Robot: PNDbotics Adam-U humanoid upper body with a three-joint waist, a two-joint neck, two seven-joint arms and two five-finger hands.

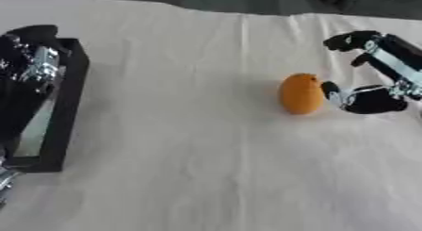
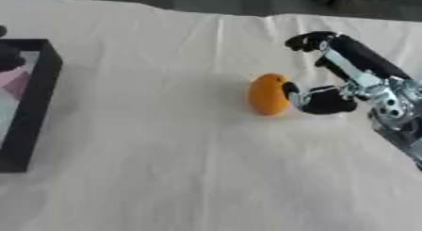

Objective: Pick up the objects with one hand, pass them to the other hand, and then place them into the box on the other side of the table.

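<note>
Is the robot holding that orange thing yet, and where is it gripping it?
Not yet. The right hand still has its thumb above the orange object, not touching it; nothing is held.

Setting: test bench or lab workspace, not certain. Table (image 2: 165,178) covered with creased cream cloth (image 1: 206,169); black-walled box (image 2: 33,107) at left edge; dark floor beyond far edge.

Cream tablecloth (image 1: 206,169), dark floor (image 2: 239,1) beyond

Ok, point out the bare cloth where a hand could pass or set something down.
Widest free patch: the cloth between the black box and the orange object, running down to the near edge. It is crowded right of the orange object, where the right hand sits, and at the box, where the left hand hangs.
</note>
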